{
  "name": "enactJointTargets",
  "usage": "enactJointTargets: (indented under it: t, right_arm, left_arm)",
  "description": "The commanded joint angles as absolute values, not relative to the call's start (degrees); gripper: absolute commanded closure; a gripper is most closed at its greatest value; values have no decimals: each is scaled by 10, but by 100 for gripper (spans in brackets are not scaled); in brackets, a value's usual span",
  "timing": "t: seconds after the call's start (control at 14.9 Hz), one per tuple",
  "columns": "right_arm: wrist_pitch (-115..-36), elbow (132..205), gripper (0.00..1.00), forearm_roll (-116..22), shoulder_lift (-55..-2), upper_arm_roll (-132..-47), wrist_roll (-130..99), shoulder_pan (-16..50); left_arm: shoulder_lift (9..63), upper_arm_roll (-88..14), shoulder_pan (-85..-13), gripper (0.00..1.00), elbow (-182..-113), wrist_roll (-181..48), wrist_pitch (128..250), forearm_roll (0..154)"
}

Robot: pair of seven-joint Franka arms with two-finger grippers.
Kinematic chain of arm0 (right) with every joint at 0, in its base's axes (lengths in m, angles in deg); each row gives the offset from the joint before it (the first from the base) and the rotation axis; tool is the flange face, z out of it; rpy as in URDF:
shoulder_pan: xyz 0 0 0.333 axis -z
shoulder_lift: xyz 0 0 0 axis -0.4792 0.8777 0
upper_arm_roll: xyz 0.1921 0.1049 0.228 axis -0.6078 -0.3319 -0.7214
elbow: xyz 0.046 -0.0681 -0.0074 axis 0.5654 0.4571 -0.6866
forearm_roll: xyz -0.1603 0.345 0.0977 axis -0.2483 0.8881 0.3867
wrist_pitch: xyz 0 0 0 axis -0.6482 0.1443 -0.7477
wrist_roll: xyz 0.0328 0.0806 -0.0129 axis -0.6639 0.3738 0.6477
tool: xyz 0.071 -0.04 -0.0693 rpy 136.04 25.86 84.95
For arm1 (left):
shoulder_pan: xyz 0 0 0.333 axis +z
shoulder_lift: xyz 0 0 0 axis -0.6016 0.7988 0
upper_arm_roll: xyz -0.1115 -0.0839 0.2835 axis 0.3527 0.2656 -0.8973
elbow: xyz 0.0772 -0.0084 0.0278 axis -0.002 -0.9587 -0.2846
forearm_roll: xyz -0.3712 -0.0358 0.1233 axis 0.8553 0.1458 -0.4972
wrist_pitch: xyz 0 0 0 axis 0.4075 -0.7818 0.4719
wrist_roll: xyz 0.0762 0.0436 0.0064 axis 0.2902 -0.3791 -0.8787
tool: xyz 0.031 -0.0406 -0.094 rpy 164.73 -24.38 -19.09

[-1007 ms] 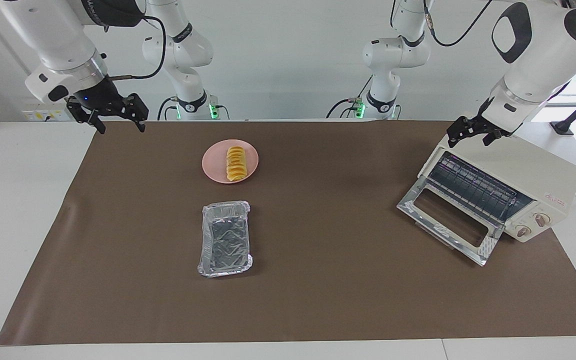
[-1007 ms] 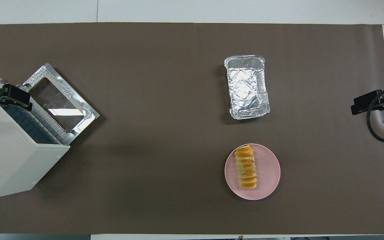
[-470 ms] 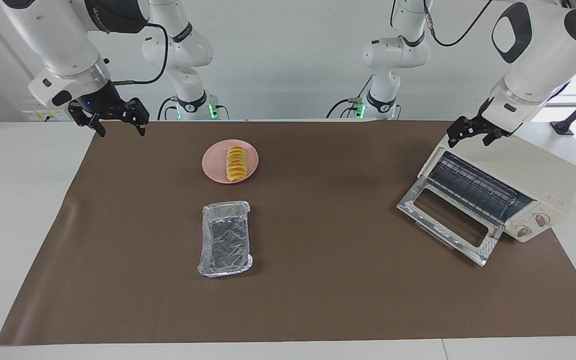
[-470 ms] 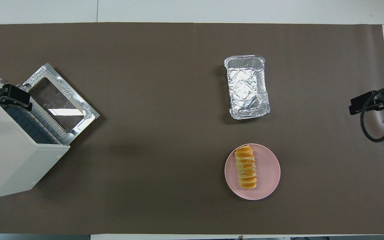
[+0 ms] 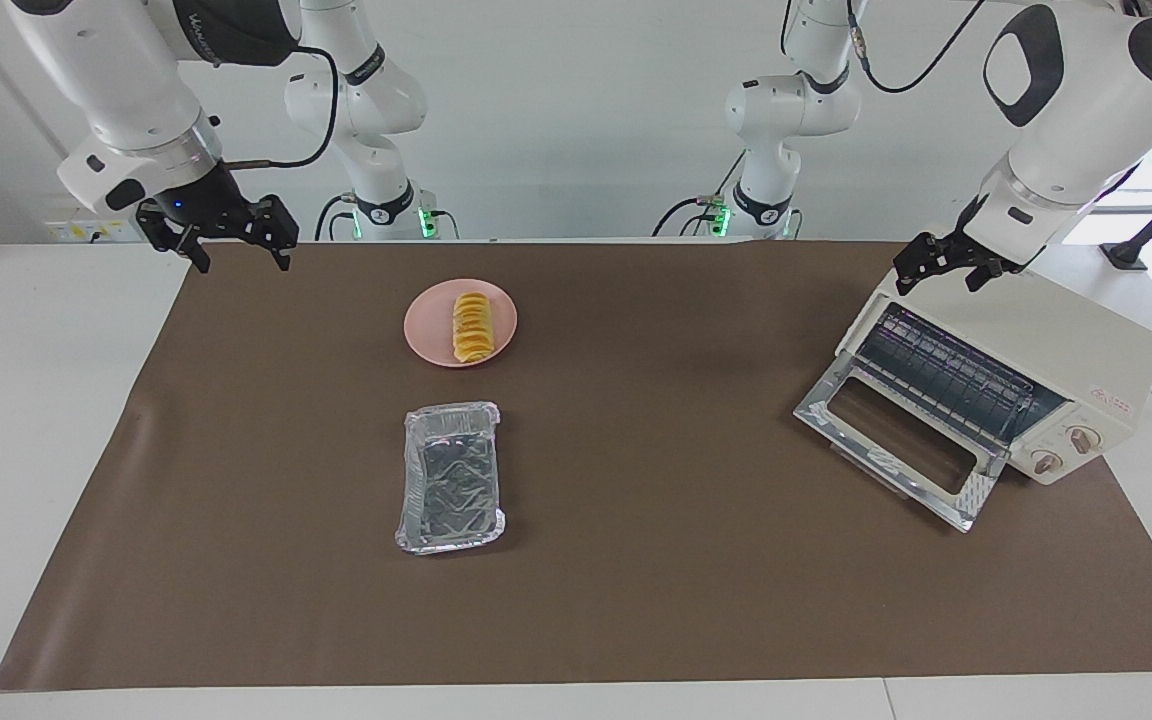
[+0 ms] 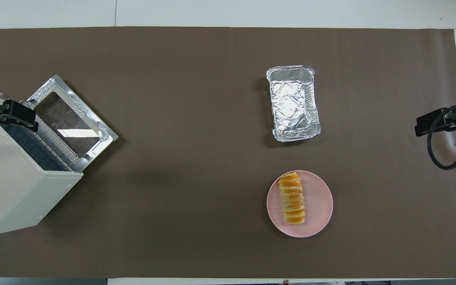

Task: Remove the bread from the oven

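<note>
The bread [image 5: 473, 326] [image 6: 292, 198], a ridged yellow-orange loaf, lies on a pink plate [image 5: 431, 330] [image 6: 319, 206] toward the right arm's end of the table. The cream-white oven [image 5: 1066, 345] [image 6: 10, 190] stands at the left arm's end with its glass door [image 5: 896, 440] dropped open. Only the bare wire rack [image 5: 946, 375] shows inside. My left gripper [image 5: 938, 283] [image 6: 10, 116] hangs open over the oven's top edge, holding nothing. My right gripper [image 5: 243, 262] [image 6: 430, 124] hangs open and empty over the mat's edge at the right arm's end.
A crinkled silver foil tray [image 5: 452, 478] [image 6: 293, 103] sits empty, farther from the robots than the plate. A brown mat [image 5: 636, 560] covers most of the white table. A black cable [image 6: 445, 158] loops off the right arm.
The right arm and its gripper have barely moved. The left arm, bread, tray and oven have not moved.
</note>
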State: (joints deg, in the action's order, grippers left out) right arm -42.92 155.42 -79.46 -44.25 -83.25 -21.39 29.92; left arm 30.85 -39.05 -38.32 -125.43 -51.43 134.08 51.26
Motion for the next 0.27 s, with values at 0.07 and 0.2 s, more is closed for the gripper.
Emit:
enactJointTargets:
  t: [0.07,0.2]
  right_arm:
    - [-436,1565,0,-796,-454,-836,-206,303]
    - [-436,1567,0,-796,-455,-836,-208,303]
  left_arm:
    - [296,-394,-387,0,-1267,-514,1346,508]
    - [295,-394,-387,0,-1267,-514,1346,508]
